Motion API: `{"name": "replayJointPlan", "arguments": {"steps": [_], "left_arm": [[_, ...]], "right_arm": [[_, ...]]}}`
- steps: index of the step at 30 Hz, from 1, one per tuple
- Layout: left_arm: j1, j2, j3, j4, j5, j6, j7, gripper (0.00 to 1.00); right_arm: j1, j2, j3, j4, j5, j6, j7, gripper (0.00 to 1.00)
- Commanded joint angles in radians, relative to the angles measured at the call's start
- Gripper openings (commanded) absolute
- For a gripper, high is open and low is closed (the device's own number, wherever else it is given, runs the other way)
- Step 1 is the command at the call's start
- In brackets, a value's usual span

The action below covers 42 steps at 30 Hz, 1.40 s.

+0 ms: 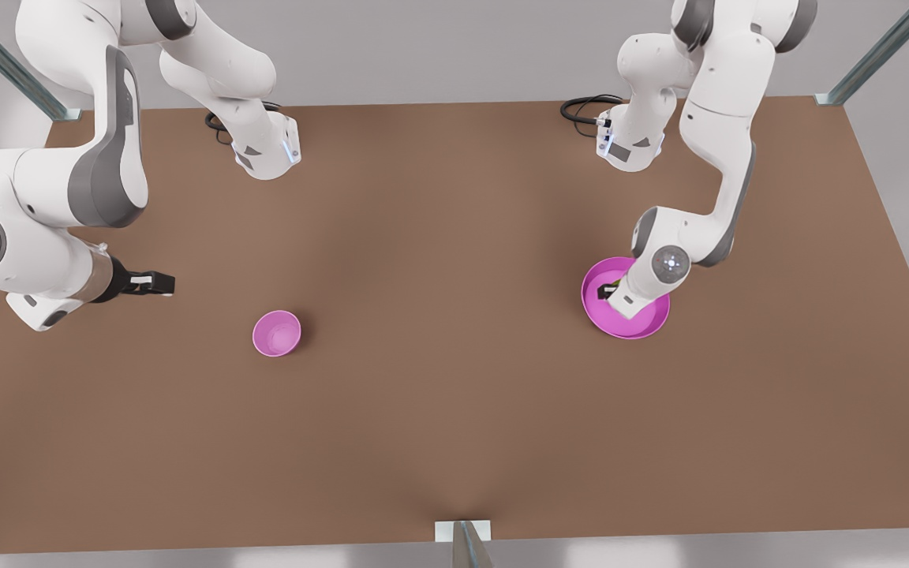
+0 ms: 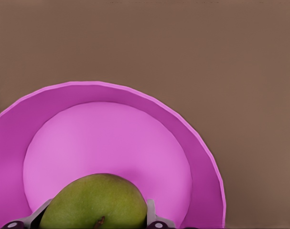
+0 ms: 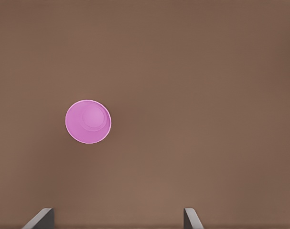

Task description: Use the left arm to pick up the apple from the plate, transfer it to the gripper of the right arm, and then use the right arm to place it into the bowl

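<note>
The yellow-green apple (image 2: 93, 202) sits low over the wide pink plate (image 2: 195, 143), and grey fingers (image 2: 150, 212) press against both of its sides. My left gripper (image 2: 94, 218) is shut on it. In the front view this gripper (image 1: 607, 290) reaches down into the plate (image 1: 648, 325) at the front view's right, and the wrist hides most of the apple. My right gripper (image 1: 161, 282) hovers open at the front view's left, up and left of the small pink bowl (image 1: 276, 333). From the right wrist, the bowl (image 3: 88, 121) lies beyond the spread fingertips (image 3: 191, 219).
The brown table (image 1: 454, 410) stretches wide between bowl and plate. Both arm bases (image 1: 265, 154) stand at the far edge with black cables. Metal frame posts (image 1: 466, 544) rise at the table's corners and front middle.
</note>
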<state>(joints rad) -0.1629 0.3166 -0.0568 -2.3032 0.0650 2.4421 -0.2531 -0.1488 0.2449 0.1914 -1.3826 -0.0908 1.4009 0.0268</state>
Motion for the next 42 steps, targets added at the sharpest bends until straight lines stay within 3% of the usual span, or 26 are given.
{"name": "replayJointPlan", "arguments": {"steps": [1,3,5,6,7,9,11,13,15,19,23,27,30,42], "left_arm": [[-0.003,-0.031,0.000,0.004,-0.008,-0.080,0.005,0.84],[-0.007,-0.040,0.000,0.028,-0.010,-0.116,0.003,0.84],[-0.018,-0.042,-0.038,0.174,-0.020,-0.337,-0.005,0.84],[-0.018,-0.007,-0.081,0.323,-0.020,-0.503,-0.005,0.84],[-0.020,-0.005,-0.084,0.360,-0.027,-0.548,-0.005,0.84],[-0.020,-0.004,-0.127,0.416,-0.160,-0.555,-0.005,0.84],[-0.020,0.048,-0.195,0.531,-0.273,-0.583,-0.063,0.84],[-0.020,0.203,-0.301,0.774,-0.293,-0.687,-0.247,0.84],[-0.020,0.312,-0.370,0.907,-0.430,-0.683,-0.285,0.84],[-0.015,0.503,-0.509,1.131,-0.537,-0.666,-0.203,0.83],[-0.001,0.561,-0.506,1.134,-0.783,-0.603,0.136,0.84],[0.023,0.591,-0.506,1.153,-0.898,-0.425,0.485,0.85],[0.019,0.644,-0.511,1.203,-1.011,-0.338,0.495,0.85],[0.020,0.679,-0.509,1.262,-1.056,-0.310,0.491,0.86]], "right_arm": [[0.000,0.002,0.000,0.001,0.000,0.000,-0.001,1.00],[0.002,0.016,0.000,0.001,0.000,0.000,0.001,1.00],[0.000,0.019,0.002,0.002,0.016,0.001,-0.002,1.00],[0.015,0.042,0.011,0.008,0.016,0.000,-0.004,1.00],[0.020,0.053,0.011,0.005,0.014,0.000,-0.010,1.00],[0.026,0.134,0.022,0.008,0.140,0.013,-0.145,1.00],[0.029,0.232,0.031,0.040,0.420,0.009,-0.260,1.00],[0.029,0.375,0.118,0.122,0.655,0.023,-0.261,1.00],[0.023,0.519,0.192,0.198,0.775,0.027,-0.352,1.00],[0.023,0.643,0.329,0.221,0.878,0.196,-0.717,1.00],[0.026,0.640,0.336,0.163,0.873,0.266,-1.281,1.00],[0.012,0.610,0.359,0.057,0.918,0.483,-1.650,1.00],[0.026,0.665,0.401,0.071,0.976,0.533,-1.857,1.00],[0.031,0.757,0.482,0.171,0.996,0.586,-1.907,1.00]]}}
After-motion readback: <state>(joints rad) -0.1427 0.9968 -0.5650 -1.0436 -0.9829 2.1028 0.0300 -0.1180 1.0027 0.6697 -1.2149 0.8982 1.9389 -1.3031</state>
